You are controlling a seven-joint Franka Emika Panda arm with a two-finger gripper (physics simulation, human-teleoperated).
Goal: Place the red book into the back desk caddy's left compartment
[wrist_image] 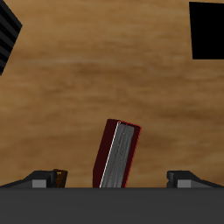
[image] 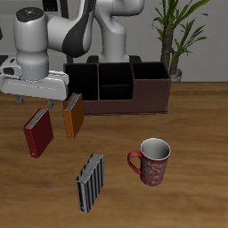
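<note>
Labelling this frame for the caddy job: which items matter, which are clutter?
Job:
- red book, standing on the table
- back desk caddy
- its left compartment
- tool, above the red book, open, holding nothing

Clutter:
- orange-brown book
- grey-black striped book
- red mug
- potted plant

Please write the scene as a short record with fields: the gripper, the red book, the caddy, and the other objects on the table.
gripper: the gripper is open and holds nothing; it hangs above the red book
red book: the red book stands on the table, page edges up; in the wrist view it lies between the fingers, untouched
caddy: the back desk caddy is at the table's back, no book inside
task state: book not yet grasped
other objects: orange-brown book, striped book, red mug, potted plant
</note>
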